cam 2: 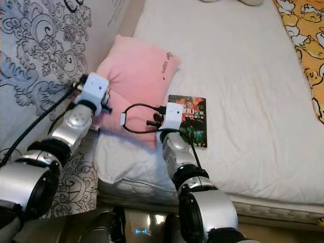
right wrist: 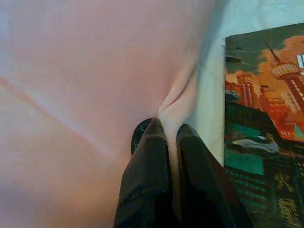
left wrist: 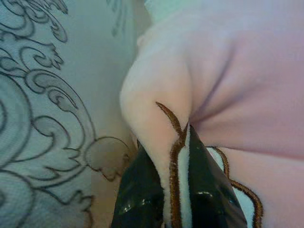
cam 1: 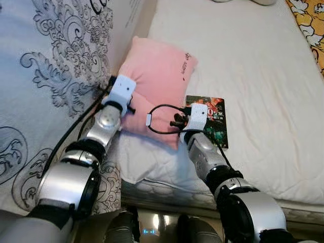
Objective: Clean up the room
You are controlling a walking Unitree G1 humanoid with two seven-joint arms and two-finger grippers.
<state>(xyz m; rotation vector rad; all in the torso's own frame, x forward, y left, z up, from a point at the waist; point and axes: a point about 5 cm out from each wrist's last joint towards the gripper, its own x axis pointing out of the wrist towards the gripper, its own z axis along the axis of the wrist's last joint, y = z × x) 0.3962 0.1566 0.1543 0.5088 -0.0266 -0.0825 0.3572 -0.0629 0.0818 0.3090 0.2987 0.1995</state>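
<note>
A pink pillow (cam 1: 157, 81) lies on the white bed (cam 1: 253, 76), near its left edge beside the patterned cloth. My left gripper (left wrist: 176, 156) is shut on the pillow's left corner, pinching a fold with brown and white trim. My right gripper (right wrist: 172, 135) is shut on a fold at the pillow's right edge, next to a book. From the head views the left wrist (cam 1: 120, 91) sits at the pillow's left side and the right wrist (cam 1: 196, 117) at its lower right. The fingertips are hidden by the wrists there.
A dark book (cam 1: 215, 121) with an orange and green cover lies flat on the bed just right of the pillow. Grey patterned fabric (cam 1: 55, 71) hangs along the bed's left side. A yellow cartoon-print cloth (cam 1: 310, 25) is at the far right.
</note>
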